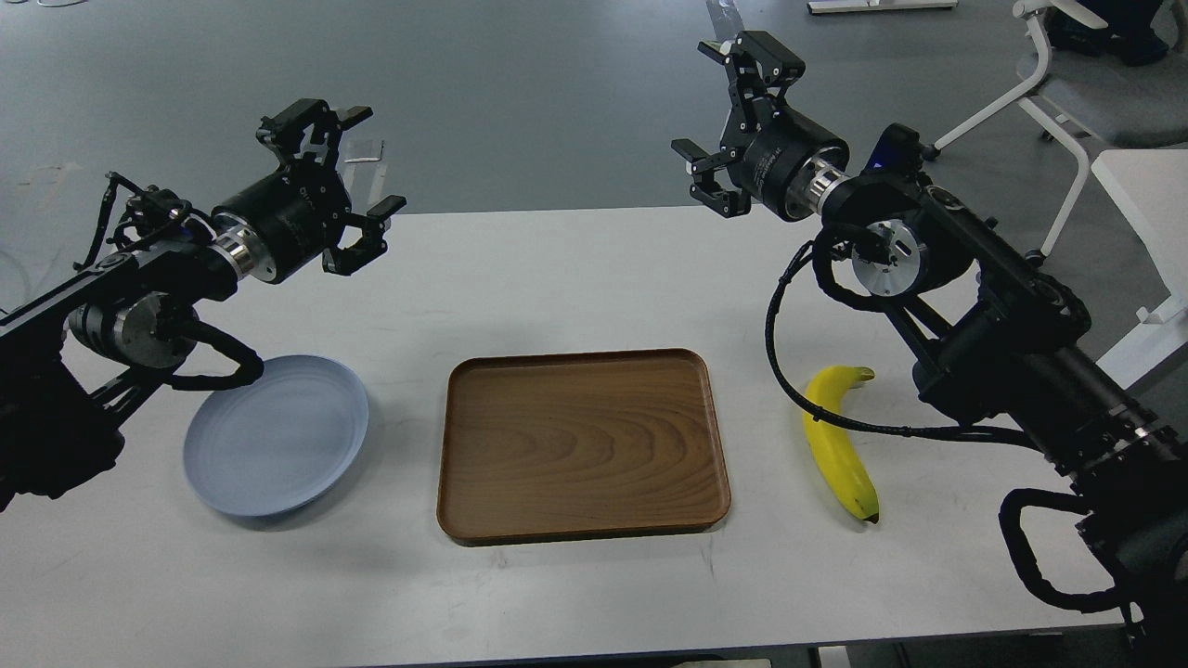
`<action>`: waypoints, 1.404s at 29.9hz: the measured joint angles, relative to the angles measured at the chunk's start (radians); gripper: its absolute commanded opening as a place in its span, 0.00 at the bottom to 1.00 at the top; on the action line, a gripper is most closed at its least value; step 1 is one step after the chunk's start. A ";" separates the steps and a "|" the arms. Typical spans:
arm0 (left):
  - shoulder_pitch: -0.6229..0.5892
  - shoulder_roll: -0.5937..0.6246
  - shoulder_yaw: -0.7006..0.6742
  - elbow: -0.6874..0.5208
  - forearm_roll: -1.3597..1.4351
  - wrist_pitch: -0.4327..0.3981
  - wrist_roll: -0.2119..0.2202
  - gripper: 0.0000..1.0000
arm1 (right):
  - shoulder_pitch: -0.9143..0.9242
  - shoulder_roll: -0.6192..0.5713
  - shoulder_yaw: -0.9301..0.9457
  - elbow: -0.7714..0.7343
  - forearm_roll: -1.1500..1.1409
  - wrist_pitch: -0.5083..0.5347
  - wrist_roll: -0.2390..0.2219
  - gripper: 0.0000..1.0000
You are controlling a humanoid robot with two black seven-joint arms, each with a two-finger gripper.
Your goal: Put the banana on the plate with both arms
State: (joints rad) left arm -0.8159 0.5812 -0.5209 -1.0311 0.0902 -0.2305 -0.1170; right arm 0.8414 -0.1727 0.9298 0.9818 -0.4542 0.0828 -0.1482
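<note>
The yellow banana (840,445) lies on the white table at the right, stem pointing away from me, with a black cable of my right arm crossing in front of it. The pale blue-grey plate (277,434) sits on the table at the left. My left gripper (357,181) is open and empty, raised above the table's far left, well above and behind the plate. My right gripper (719,121) is open and empty, held high over the table's far edge, far above and behind the banana.
A brown wooden tray (583,443) lies in the middle of the table between plate and banana. The table's far edge (557,211) borders grey floor. A white chair (1067,83) and another white table (1146,195) stand at the right.
</note>
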 measured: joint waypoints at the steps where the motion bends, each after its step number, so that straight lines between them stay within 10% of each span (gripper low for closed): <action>1: 0.000 0.000 0.000 0.003 0.000 0.002 -0.003 0.98 | -0.001 -0.001 -0.001 0.000 0.000 0.000 -0.004 1.00; 20: 0.004 0.228 0.107 -0.239 0.976 0.262 -0.154 0.98 | -0.036 -0.101 -0.003 0.051 -0.006 0.000 0.000 1.00; 28: 0.004 0.330 0.350 -0.284 1.195 0.543 -0.171 0.98 | -0.067 -0.107 -0.007 0.076 -0.011 0.000 0.001 1.00; 34: 0.003 0.449 0.467 -0.329 1.222 0.575 -0.275 0.98 | -0.067 -0.101 -0.009 0.081 -0.013 0.000 0.001 1.00; 42: 0.049 0.463 0.506 -0.322 1.233 0.577 -0.288 0.98 | -0.076 -0.105 -0.027 0.082 -0.015 0.000 0.001 1.00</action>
State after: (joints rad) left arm -0.7671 1.0446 -0.0152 -1.3526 1.3233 0.3470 -0.4048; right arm 0.7657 -0.2777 0.9031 1.0641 -0.4694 0.0829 -0.1472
